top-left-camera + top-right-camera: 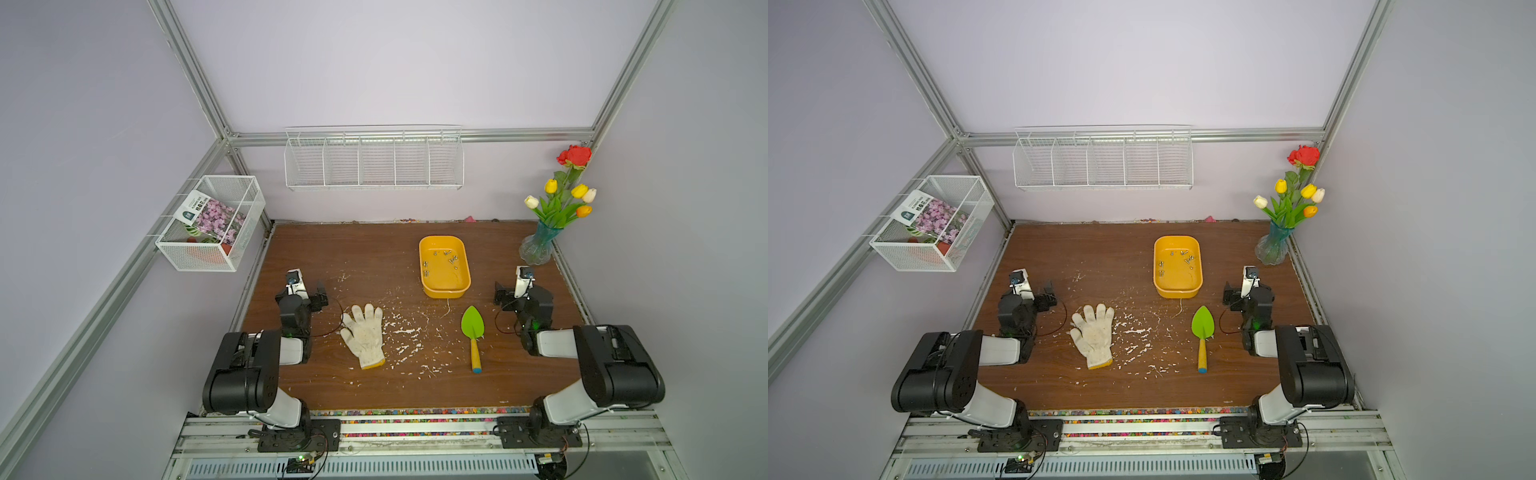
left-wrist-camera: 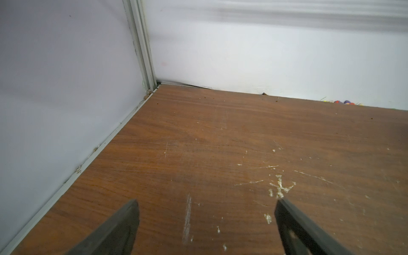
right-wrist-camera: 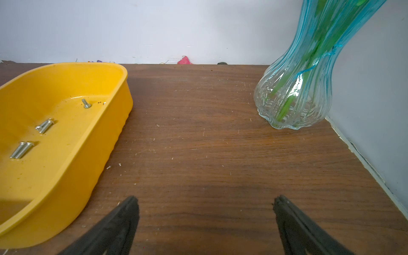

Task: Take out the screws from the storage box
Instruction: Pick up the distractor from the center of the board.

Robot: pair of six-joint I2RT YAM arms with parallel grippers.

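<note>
The yellow storage box (image 1: 444, 293) (image 1: 1178, 293) stands right of centre on the brown table, its long side running front to back. Several small silver screws (image 1: 452, 259) (image 1: 1189, 259) lie on its floor, mostly in the far half. The right wrist view shows its side wall (image 3: 106, 141) and screws (image 3: 45, 126) inside. My right gripper (image 1: 513, 291) (image 1: 1239, 291) (image 3: 205, 198) hovers open and empty just right of the box. My left gripper (image 1: 305, 286) (image 1: 1034, 289) (image 2: 206, 202) is open and empty over bare wood near the left wall, far from the box.
A white glove (image 1: 365, 334) and a green trowel (image 1: 473, 328) lie in front of the box, with white flecks (image 1: 405, 330) scattered between them. A glass vase of flowers (image 1: 538, 247) (image 3: 295, 95) stands in the back right corner. White wire baskets (image 1: 374, 162) (image 1: 212, 222) hang on the walls.
</note>
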